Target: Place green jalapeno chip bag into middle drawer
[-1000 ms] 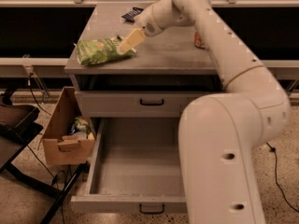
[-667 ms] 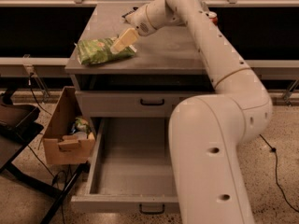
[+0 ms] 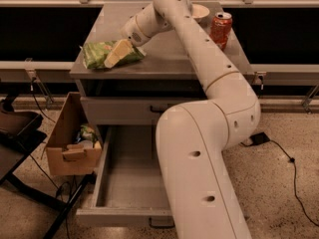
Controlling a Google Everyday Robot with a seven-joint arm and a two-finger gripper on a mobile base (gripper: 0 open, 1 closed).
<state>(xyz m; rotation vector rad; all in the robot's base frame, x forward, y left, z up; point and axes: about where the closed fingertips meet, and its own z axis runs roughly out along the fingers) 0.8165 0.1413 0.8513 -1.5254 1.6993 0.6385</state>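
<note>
The green jalapeno chip bag [image 3: 99, 54] lies on the front left of the grey cabinet's top [image 3: 169, 59]. It is crinkled light-green foil. My gripper [image 3: 117, 53] reaches down from the right and rests on the bag's right half, covering part of it. The middle drawer [image 3: 102, 183] is the second one down. It is pulled out wide open below, and its grey tray shows nothing inside. My arm hides its right side. The drawer above it [image 3: 124, 111] is closed.
A red soda can [image 3: 221, 29] and a pale bowl [image 3: 200, 11] stand at the back right of the cabinet top. An open cardboard box [image 3: 67, 146] with items sits left of the open drawer. A black chair frame [image 3: 17, 133] is at far left. A cable [image 3: 286, 156] runs on the floor at right.
My arm has swung left and my gripper has moved left and down from the bag's right end onto the bag. The bag has stayed in place.
</note>
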